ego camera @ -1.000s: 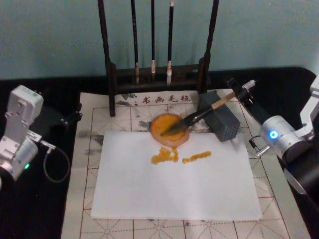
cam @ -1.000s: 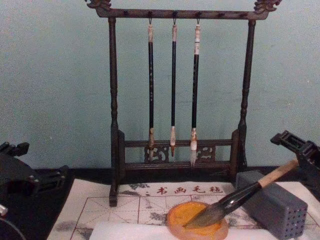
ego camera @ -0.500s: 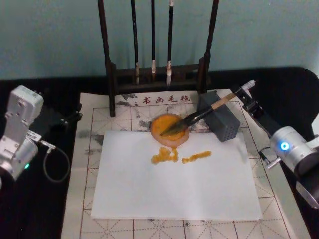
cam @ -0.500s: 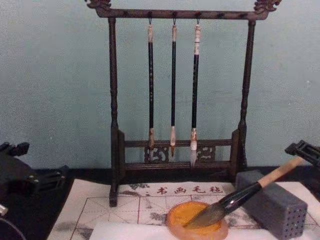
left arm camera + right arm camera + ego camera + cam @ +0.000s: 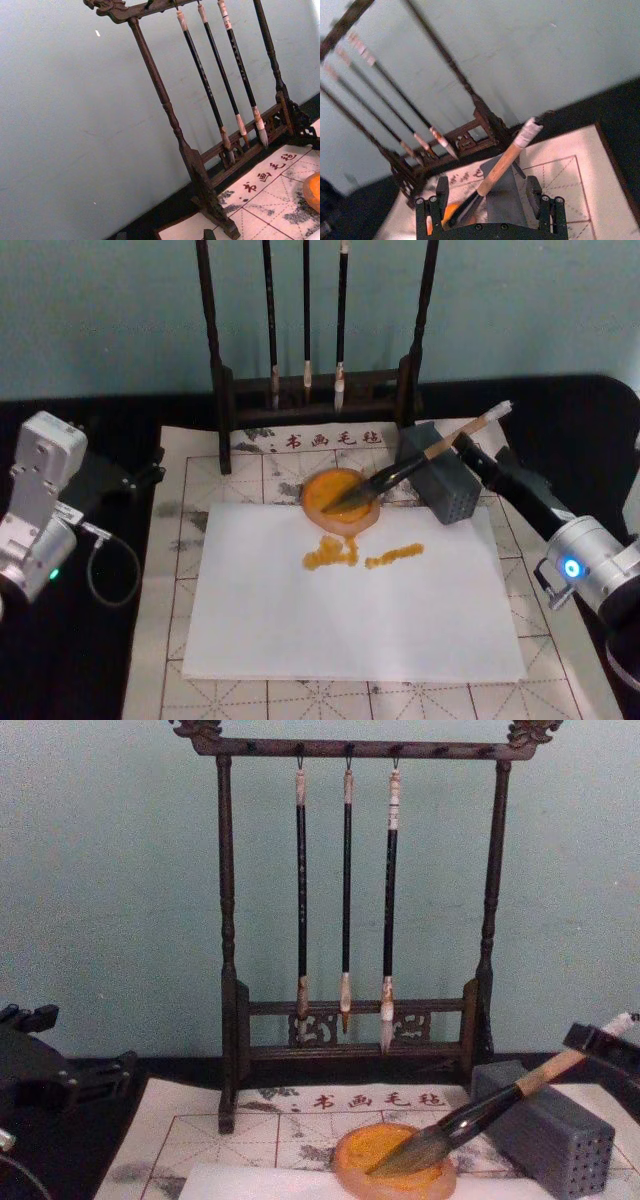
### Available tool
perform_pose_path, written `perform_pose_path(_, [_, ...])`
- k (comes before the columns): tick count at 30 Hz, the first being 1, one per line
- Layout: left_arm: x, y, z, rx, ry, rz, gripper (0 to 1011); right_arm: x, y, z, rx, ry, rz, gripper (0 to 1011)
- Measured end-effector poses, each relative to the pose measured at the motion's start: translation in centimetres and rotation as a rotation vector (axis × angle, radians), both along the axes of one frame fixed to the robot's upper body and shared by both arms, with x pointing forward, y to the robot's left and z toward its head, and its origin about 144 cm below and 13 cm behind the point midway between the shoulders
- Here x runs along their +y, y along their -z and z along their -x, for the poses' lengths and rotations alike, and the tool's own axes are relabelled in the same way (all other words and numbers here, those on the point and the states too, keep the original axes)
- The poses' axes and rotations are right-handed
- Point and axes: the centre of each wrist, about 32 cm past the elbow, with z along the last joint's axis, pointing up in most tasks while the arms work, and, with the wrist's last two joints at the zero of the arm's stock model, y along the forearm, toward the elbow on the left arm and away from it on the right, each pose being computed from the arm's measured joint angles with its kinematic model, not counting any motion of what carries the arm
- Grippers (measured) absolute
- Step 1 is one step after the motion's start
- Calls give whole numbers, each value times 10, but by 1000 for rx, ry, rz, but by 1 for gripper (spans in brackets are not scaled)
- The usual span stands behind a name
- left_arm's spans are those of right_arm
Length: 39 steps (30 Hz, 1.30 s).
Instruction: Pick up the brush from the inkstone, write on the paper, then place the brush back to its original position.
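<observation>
The brush (image 5: 400,472) lies with its bristles in the orange inkstone (image 5: 325,502), its tan handle propped on a grey block (image 5: 450,490) and its white end pointing up to the back right. My right gripper (image 5: 480,453) is open just right of the handle, not touching it. In the right wrist view its fingers (image 5: 441,185) stand wide apart, with the brush (image 5: 505,160) ahead between them. The white paper (image 5: 350,620) carries orange strokes just below the inkstone. My left arm (image 5: 40,500) is parked at the left.
A dark wooden rack (image 5: 310,390) with three thin hanging brushes stands behind the inkstone. The beige felt mat (image 5: 190,470) with red grid lines lies under the paper. Black table surface surrounds the mat on both sides.
My right gripper has drawn back from the brush's upper end toward me. The white end now shows. The brush stays on the inkstone and block.
</observation>
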Motion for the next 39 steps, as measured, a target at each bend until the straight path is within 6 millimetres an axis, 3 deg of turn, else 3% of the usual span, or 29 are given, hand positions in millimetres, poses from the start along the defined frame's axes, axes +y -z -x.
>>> perform_pose_path(6, [0,0,0,0,0,0,1001,1,6,6,-87,-53,228,1003])
perform_pose_path(21, [0,0,0,0,0,0,1001,0,15,10,-186,-137,570,1003])
perform_pose_path(39, [0,0,0,0,0,0,1001,0,16,10,-191,-138,585,1003])
